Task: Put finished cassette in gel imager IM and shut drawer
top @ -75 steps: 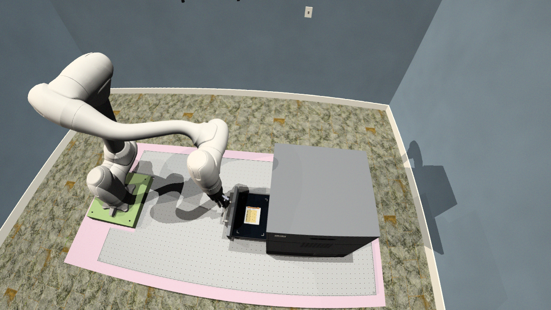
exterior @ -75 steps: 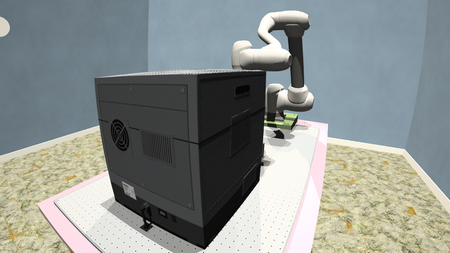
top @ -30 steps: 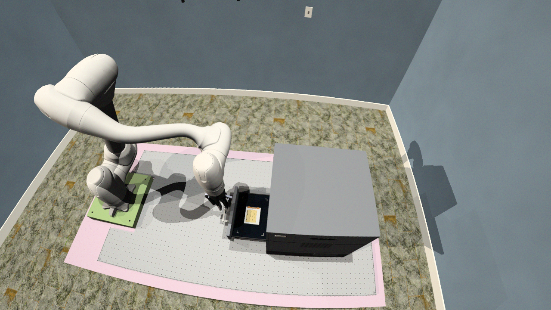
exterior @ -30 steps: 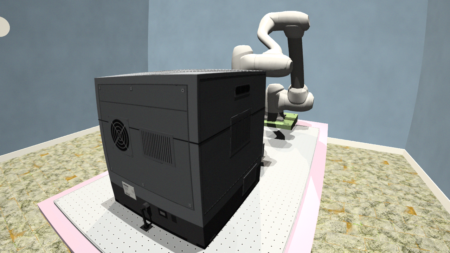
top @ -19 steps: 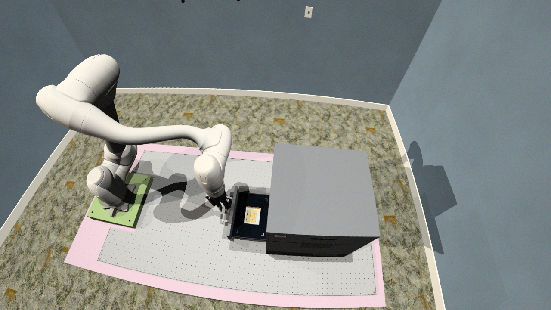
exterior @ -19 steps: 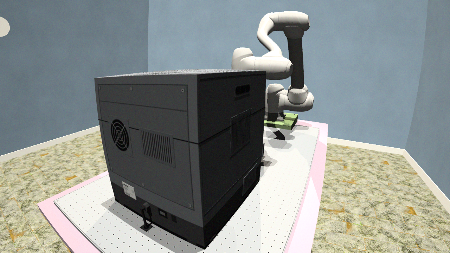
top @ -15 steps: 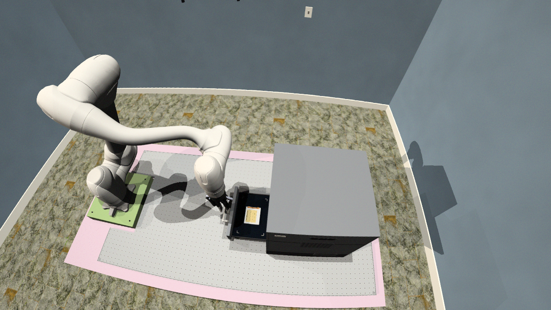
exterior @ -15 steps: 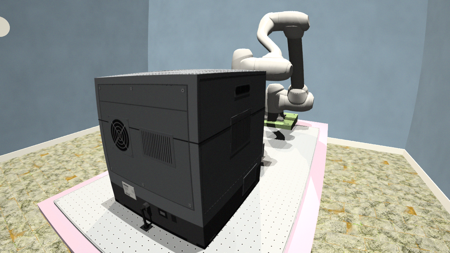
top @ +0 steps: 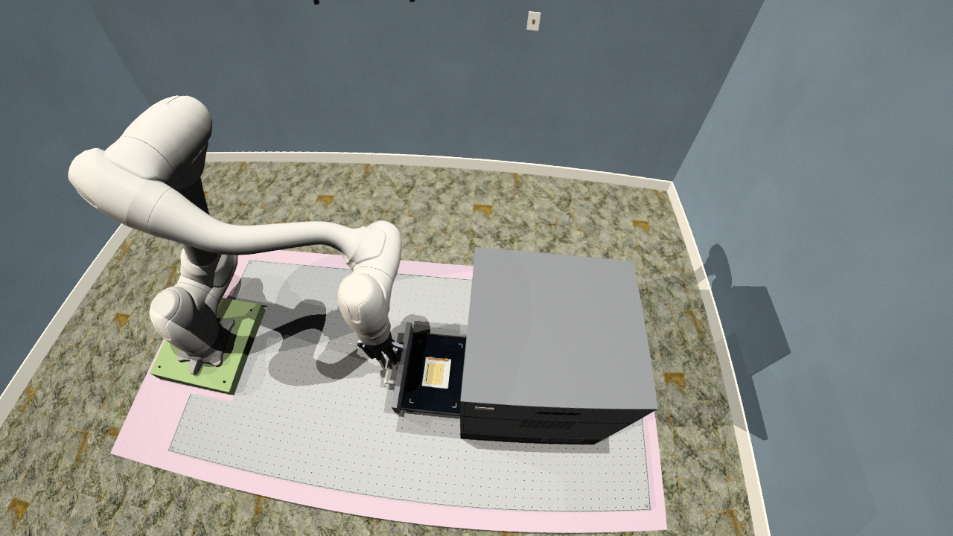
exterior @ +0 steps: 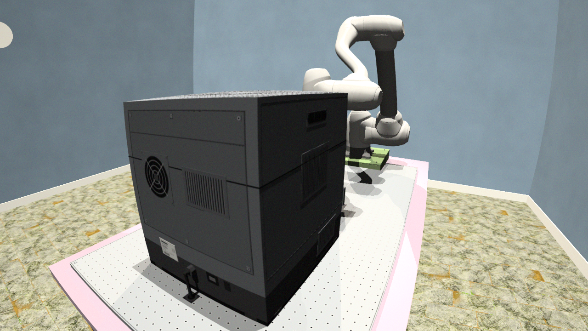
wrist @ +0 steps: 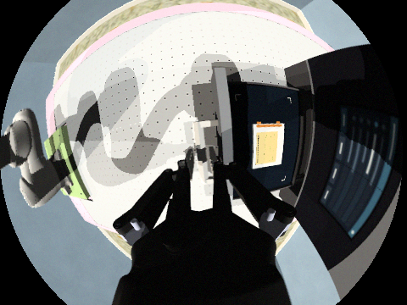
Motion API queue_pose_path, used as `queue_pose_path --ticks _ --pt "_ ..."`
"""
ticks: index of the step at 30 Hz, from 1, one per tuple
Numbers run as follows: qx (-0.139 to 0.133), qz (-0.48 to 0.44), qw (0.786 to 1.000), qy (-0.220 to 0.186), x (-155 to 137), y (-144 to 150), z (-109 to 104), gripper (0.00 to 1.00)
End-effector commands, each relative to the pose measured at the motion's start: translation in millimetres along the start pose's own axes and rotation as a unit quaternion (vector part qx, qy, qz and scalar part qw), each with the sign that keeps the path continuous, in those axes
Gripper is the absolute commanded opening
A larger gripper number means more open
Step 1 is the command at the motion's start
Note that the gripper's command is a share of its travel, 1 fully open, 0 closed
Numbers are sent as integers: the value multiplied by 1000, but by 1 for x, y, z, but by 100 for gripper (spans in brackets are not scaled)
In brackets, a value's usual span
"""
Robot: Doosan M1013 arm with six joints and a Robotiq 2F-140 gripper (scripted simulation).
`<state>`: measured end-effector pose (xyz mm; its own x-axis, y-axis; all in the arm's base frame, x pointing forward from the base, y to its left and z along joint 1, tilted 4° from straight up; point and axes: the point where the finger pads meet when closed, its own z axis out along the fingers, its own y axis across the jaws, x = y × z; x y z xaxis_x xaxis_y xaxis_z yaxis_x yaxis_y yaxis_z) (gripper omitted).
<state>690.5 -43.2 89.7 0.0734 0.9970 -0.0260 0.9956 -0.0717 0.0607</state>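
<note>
Bright, hard light throws crisp, overlapping shadows across the pale counter (top: 319, 433) (exterior: 378, 230) (wrist: 170, 47), which nearly washes out in the wrist view. That view bends strongly inside a black circular border, its far counter edge curving; the lit screen (wrist: 360, 169) looks soft.

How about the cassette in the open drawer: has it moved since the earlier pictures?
No. In the top view, the cassette lies in the same place, no nearer to or farther from the gel imager's housing.
</note>
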Motion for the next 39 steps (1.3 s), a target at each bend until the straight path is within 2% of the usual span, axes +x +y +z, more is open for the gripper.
queue_pose_path --ticks 1,7,16,17,39 --pt "0 0 1000 0 0 0 3 27" --pt "0 0 1000 0 0 0 11 27" --pt "0 0 1000 0 0 0 11 27" --pt "0 0 1000 0 0 0 11 10" --pt "0 0 1000 0 0 0 11 10"
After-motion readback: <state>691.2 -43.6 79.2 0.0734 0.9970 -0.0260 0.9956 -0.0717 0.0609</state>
